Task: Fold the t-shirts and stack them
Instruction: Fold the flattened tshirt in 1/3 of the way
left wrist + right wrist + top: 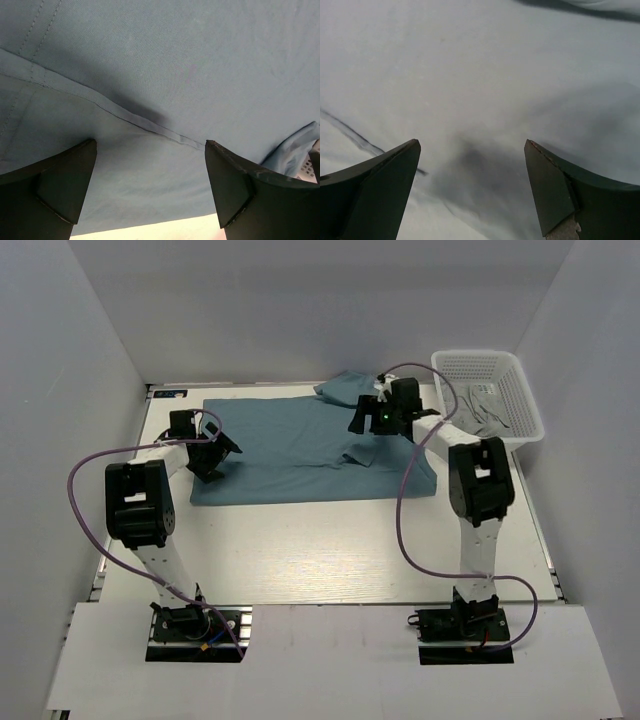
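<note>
A dusty teal-blue t-shirt (290,445) lies spread flat on the white table, with a sleeve bunched at its far right corner (345,388) and a small raised fold (358,456) near its right side. My left gripper (222,453) is open at the shirt's left edge. In the left wrist view the open left gripper (150,145) hovers over the cloth (175,65), with a hem seam (150,127) running between the jaws. My right gripper (362,425) is open over the shirt's far right part. In the right wrist view the open right gripper (472,142) is just above wrinkled cloth (485,75), holding nothing.
A white mesh basket (528,405) stands at the back right with greyish cloth (490,412) inside. Bare table (320,550) lies between the shirt and the arm bases. White walls enclose the table on three sides. A strip of table (165,231) shows below the shirt's edge.
</note>
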You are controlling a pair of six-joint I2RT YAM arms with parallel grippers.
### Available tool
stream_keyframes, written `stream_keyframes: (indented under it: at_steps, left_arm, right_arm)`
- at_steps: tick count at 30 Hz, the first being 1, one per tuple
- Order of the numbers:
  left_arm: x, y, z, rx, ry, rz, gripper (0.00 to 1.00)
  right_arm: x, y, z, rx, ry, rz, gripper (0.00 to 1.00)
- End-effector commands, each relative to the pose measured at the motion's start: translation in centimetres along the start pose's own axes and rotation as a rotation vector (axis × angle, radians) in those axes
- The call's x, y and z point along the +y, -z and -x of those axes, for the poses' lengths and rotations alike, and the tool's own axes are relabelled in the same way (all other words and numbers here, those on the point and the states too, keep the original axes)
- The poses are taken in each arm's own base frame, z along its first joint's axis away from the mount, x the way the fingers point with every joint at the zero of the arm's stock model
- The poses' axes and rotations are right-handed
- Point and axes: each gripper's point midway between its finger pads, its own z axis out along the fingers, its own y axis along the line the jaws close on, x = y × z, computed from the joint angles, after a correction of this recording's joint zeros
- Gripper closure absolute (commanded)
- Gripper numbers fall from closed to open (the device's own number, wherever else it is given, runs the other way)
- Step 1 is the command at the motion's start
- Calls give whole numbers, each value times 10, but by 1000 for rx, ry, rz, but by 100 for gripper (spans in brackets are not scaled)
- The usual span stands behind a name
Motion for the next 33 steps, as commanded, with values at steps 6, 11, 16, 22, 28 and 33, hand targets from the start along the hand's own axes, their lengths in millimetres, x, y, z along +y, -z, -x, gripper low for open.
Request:
stream_keyframes:
  at_steps: [6,11,16,22,28,33]
  left_arm:
    - [26,6,-2,-16,-16,111,0]
    - [27,6,-2,-16,-25,111,0]
    - [27,6,-2,-16,-25,111,0]
    - [26,-1,-5,10,-22,97,0]
    - [26,-1,-5,10,-22,97,0]
    - [27,-8,-9,27,-20,85,0]
  right_arm:
    - [-4,68,-14,0,82,-138,10]
    - [9,66,-59,129,231,-45,10]
    - [-10,67,-87,232,472,-229,10]
    - [-4,56,-82,187,558,-321,10]
    - [-18,37,-74,188,543,-451,10]
    - [-17,27,-59,110,498,-471,13]
